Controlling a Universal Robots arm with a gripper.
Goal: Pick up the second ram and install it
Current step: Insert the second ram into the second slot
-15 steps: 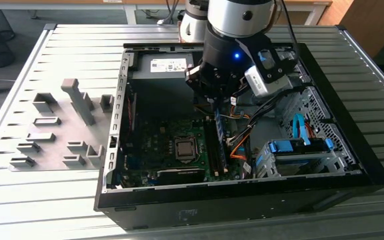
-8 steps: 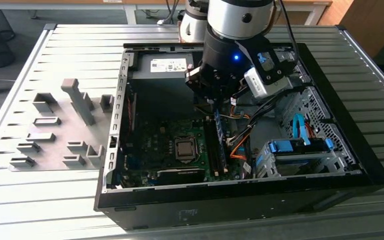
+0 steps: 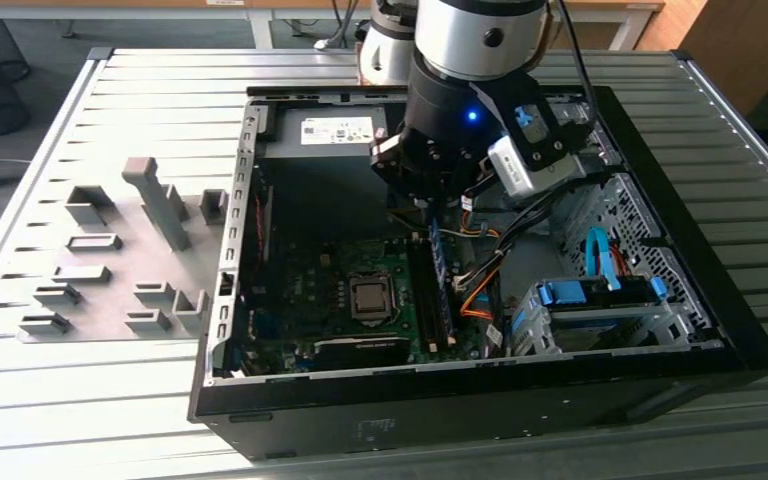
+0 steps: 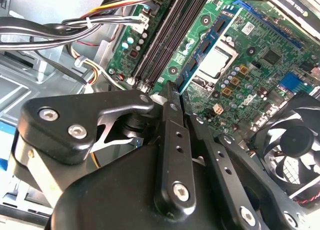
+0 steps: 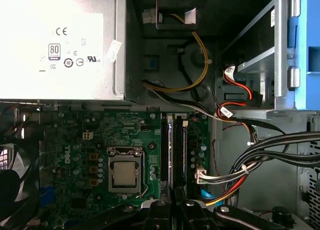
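Blue-green, the second ram (image 3: 440, 290) stands on edge above the motherboard (image 3: 311, 290) slots inside the open computer case (image 3: 704, 330) on the slatted table (image 3: 91, 400); its long axis runs along the slots, from the power supply (image 3: 331, 135) toward the case's near wall; the claw (image 4: 181, 108) is clenched on its upper end.

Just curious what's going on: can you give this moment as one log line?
arm: over open PC case | fingers: shut on RAM stick | stick: above motherboard slots
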